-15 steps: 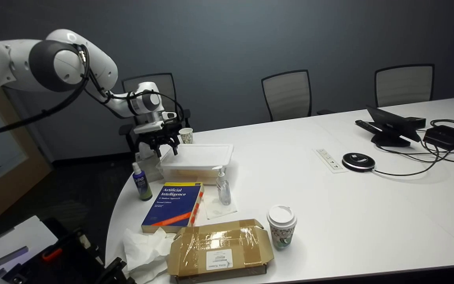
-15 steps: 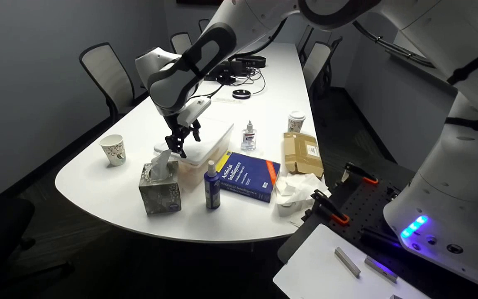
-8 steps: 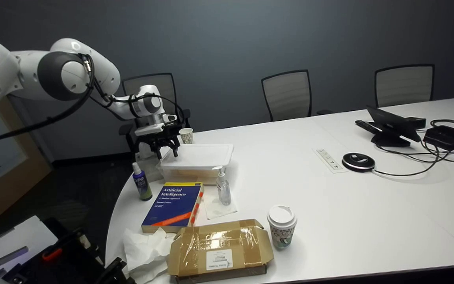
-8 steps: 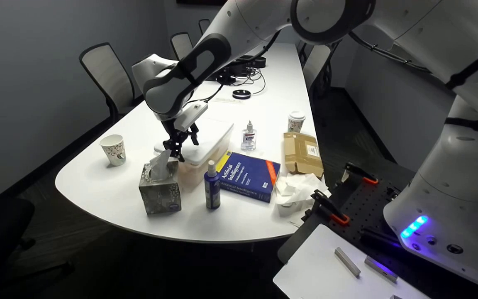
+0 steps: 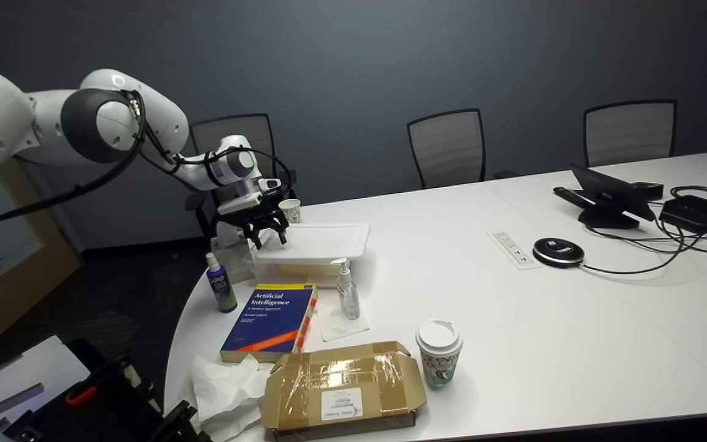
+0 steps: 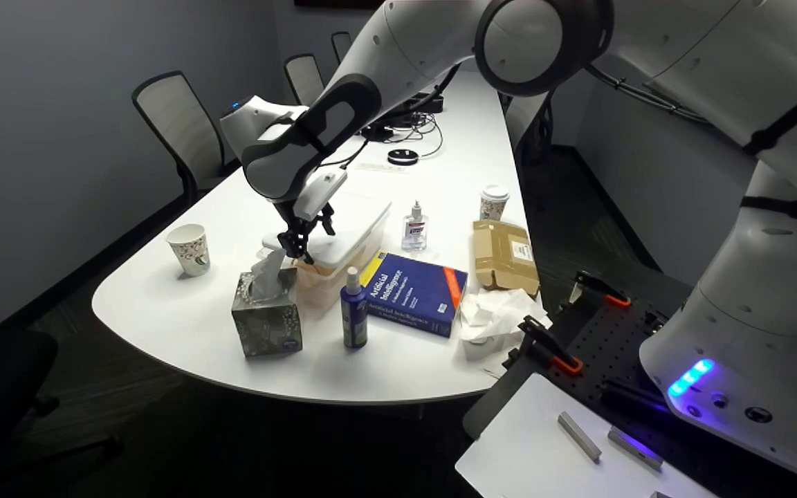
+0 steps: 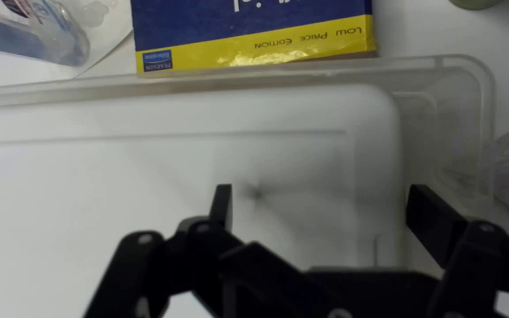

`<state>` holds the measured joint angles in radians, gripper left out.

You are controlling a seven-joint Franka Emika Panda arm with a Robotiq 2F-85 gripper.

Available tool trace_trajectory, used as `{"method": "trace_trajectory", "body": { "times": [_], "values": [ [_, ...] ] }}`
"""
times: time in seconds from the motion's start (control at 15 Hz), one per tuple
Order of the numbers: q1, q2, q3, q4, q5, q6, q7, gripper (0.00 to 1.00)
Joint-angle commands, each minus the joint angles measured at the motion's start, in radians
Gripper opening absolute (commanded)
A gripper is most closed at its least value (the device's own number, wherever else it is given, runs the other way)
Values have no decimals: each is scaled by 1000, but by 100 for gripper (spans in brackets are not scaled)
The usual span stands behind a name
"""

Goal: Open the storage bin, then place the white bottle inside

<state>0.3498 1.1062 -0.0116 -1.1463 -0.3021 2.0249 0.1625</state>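
The gripper (image 7: 320, 194) is hanging low over the storage bin (image 5: 301, 274), at its left end in an exterior view, with fingers (image 7: 222, 204) spread wide and clasping nothing. The storage bin is standing on the table (image 5: 513, 331), something pale orange showing through its wall. Over to the wrist view: the lid (image 7: 104, 194) is sitting out of line with the storage bin, leaving an uncovered strip inside the clear rim along the right end, and its right edge is running between the fingers. The left finger is standing over the lid, the right one just past that edge; whether either is touching, the view is not telling.

On the near side, the blue book (image 5: 270, 322) is lying flat, the spray bottle (image 5: 223, 290) standing to its left and the pump bottle (image 5: 348, 299) to its right on a white sheet (image 5: 332, 329). Nearer again, the cardboard package (image 5: 353, 383) is lying between crumpled tissues (image 5: 226, 390) on the left and the lidded cup (image 5: 439, 359) on the right. In an exterior view the tissue box (image 6: 267, 328) is standing just beside the storage bin, and the paper cup (image 6: 191, 252) is standing upright, farther left.
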Motion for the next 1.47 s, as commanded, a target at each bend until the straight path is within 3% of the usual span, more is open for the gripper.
{"method": "trace_trajectory", "body": {
  "times": [0.0, 0.67, 1.4],
  "values": [
    [22, 39, -40, 66, -22, -39, 20, 100],
    [-3, 65, -109, 109, -39, -50, 34, 100],
    [-75, 64, -162, 110, -36, -50, 101, 100]
  ]
}}
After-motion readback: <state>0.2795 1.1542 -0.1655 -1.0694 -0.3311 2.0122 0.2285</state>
